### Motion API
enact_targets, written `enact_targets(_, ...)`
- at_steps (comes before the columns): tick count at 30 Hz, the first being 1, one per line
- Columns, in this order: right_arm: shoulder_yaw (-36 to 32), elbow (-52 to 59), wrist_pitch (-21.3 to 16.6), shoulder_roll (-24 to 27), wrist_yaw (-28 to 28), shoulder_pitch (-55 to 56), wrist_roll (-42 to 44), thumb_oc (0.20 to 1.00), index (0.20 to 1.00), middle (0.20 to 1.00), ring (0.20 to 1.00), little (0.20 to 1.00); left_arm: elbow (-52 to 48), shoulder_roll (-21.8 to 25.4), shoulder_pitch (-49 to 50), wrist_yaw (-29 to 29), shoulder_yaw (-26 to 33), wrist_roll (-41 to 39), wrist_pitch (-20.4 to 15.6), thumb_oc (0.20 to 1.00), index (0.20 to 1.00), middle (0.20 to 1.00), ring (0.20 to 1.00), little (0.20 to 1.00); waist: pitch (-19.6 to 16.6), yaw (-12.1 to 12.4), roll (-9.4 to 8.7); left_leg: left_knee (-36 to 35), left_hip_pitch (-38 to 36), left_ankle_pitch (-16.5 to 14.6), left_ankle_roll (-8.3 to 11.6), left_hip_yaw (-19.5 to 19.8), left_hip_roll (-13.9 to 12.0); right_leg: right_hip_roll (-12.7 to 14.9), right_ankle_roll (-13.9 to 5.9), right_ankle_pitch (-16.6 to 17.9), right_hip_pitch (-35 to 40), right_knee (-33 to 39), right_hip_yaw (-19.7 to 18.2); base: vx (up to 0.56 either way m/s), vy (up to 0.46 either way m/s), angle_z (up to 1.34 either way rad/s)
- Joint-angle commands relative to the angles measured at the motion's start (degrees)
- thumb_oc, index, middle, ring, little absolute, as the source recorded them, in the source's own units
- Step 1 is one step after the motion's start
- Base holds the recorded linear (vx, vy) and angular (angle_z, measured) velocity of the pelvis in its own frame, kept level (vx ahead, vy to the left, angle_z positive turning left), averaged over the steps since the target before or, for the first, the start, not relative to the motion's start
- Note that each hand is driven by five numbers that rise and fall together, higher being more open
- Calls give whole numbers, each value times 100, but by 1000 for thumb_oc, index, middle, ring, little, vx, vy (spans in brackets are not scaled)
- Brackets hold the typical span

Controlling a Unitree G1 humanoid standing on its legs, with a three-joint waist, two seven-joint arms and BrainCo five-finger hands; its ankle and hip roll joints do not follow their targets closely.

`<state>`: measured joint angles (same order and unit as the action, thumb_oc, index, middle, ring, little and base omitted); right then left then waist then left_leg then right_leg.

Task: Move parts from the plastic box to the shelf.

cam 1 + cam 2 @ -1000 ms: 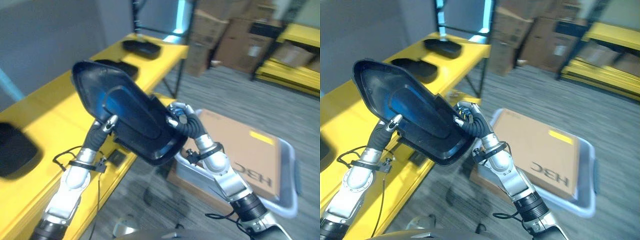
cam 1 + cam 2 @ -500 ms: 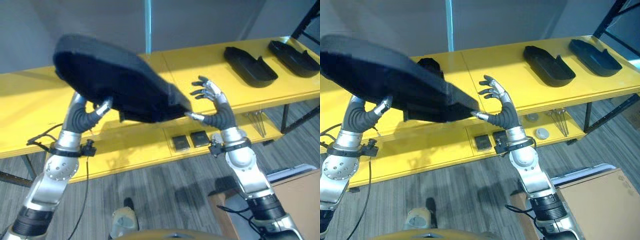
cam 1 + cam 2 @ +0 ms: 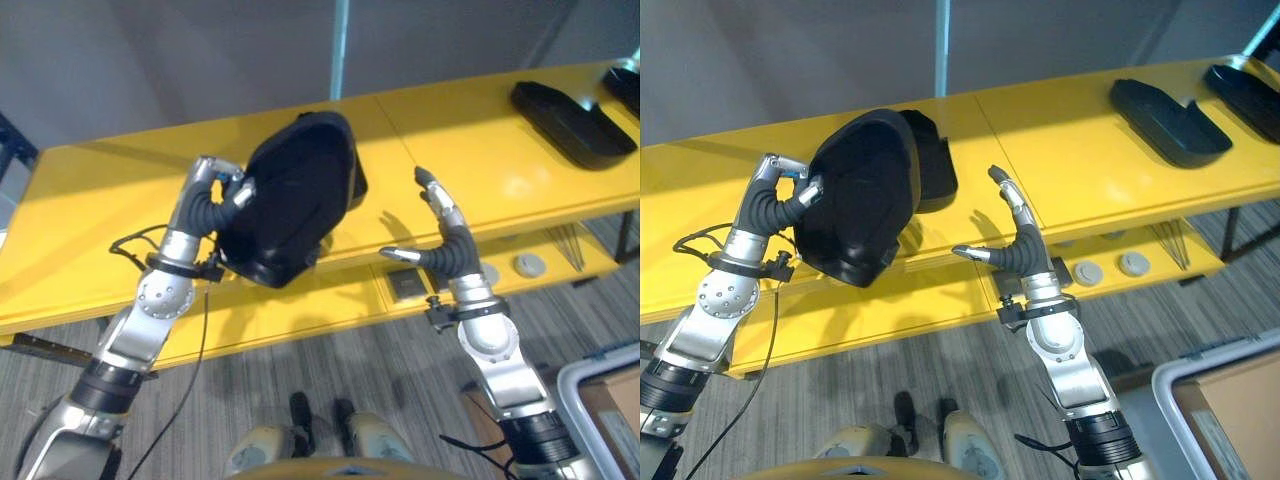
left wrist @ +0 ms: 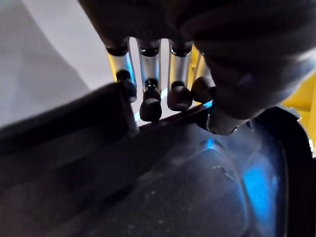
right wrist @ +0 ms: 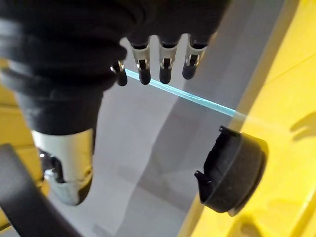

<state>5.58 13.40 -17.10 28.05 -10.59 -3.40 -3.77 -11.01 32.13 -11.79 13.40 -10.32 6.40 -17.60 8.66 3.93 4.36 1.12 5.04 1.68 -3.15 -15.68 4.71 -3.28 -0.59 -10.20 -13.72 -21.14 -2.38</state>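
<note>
**A:** Where does your part stand right now?

**B:** Your left hand (image 3: pixel 780 200) has its fingers curled over the rim of the large black moulded plastic shell (image 3: pixel 855 210), which you hold tilted above the front edge of the long yellow shelf (image 3: pixel 1070 170). The shell is not yet set down; its lower end hangs past the shelf's edge.

**A:** And your other hand?

**B:** Your right hand (image 3: pixel 1012 240) is off the shell, fingers straight and thumb spread, empty, hovering near the shelf's front edge.

**A:** How far along are you?

**B:** Other black plastic parts already lie on the shelf: one just behind the shell (image 3: pixel 930 165) and two long black trays (image 3: pixel 1160 120) well off to your right. So I judge several transfers done. This one needs lowering and letting go. The grey plastic box (image 3: pixel 1200 420), at your lower right, carries a brown cardboard sheet; you cannot tell what parts remain in it.
</note>
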Motion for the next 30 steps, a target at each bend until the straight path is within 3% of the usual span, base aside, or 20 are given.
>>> enact_targets(1,-242,254,-274,117,-42,-245,158,1000,1000,1000,1000,1000,-530,-29,241,100,578,-515,-275,200,200,200,200,200,-121,184,-94,538,-197,-770,819,248,-901,785,-1024,-250,1094,778,409,-39,-91,-19)
enact_targets(3,-274,301,-240,153,58,-129,191,1000,1000,1000,1000,1000,-736,-139,571,-186,743,-988,-347,200,200,200,200,200,-128,193,44,424,-197,-641,845,238,-952,740,-937,-332,1043,674,521,-17,-42,-25)
enact_targets(6,-299,300,-211,124,62,-117,258,1000,1000,1000,1000,1000,-726,-272,500,-294,731,-1453,-404,200,200,200,200,200,-94,112,101,440,-100,-605,870,221,-948,758,-900,-378,955,570,577,-38,12,30)
enact_targets(7,-327,296,-203,28,79,-68,389,1000,1000,1000,1000,1000,-683,-474,494,-355,746,-1886,-434,200,200,200,200,200,-88,33,111,500,-105,-667,912,123,-961,788,-896,-360,936,538,626,-25,39,28)
enact_targets(12,-298,281,-240,-128,78,17,490,1000,1000,1000,1000,1000,-634,-606,659,-379,838,-2182,-429,200,200,200,200,200,-116,31,39,607,-157,-739,1000,152,-1034,823,-914,-270,979,620,614,16,53,30)
enact_targets(14,-336,226,-259,-208,2,88,540,1000,1000,1000,1000,1000,-487,-607,673,-288,877,-2208,-387,200,200,200,200,200,-100,101,-181,810,44,-613,1248,219,-1616,971,-1020,-187,1067,863,588,18,184,-19)
enact_targets(19,-610,201,-267,-276,-248,86,581,1000,1000,1000,1000,1000,-356,-513,484,-65,938,-2100,-449,200,200,200,200,200,-154,136,-213,506,305,-238,1492,400,-2159,1144,-1105,-158,1114,1275,620,67,305,0)
enact_targets(20,-749,224,-306,-308,-384,-33,647,1000,1000,1000,1000,1000,-354,-441,393,27,918,-2065,-499,200,200,200,200,200,-113,174,-171,531,483,-233,1585,415,-2211,1348,-1175,-145,1192,1406,596,121,455,16)
enact_targets(24,-812,255,-318,-364,-461,-201,587,1000,1000,1000,1000,1000,-491,-343,479,32,1039,-1946,-520,200,200,200,200,200,-147,212,-162,637,484,-444,1557,328,-2164,1613,-1292,-31,1269,1578,511,118,449,1)
enact_targets(25,-912,277,-238,-349,-613,-360,358,1000,1000,1000,1000,1000,-487,-219,346,39,1027,-1984,-545,200,200,200,200,200,-109,260,-233,940,631,-658,1463,94,-2023,2026,-1431,290,1299,1754,589,78,338,-15)
enact_targets(26,-912,277,-238,-349,-613,-360,358,1000,1000,1000,1000,1000,-487,-219,346,39,1027,-1984,-545,200,200,200,200,200,-109,260,-233,940,631,-658,1463,94,-2023,2026,-1431,290,1299,1754,589,226,647,10)
enact_targets(27,-1028,384,-130,-468,-807,-660,-8,1000,1000,1000,1000,1000,-425,-54,204,86,1010,-1959,-559,200,200,200,200,200,-137,262,-387,1142,677,-894,1269,-183,-1837,2327,-1441,1036,997,1724,408,151,314,13)
enact_targets(30,-1035,494,-122,-504,-855,-750,-139,1000,1000,1000,1000,1000,-412,-19,213,126,1046,-1961,-561,200,200,200,200,200,-142,299,-440,1139,613,-975,1182,-295,-1794,2340,-1441,1146,929,1732,344,119,219,-26)
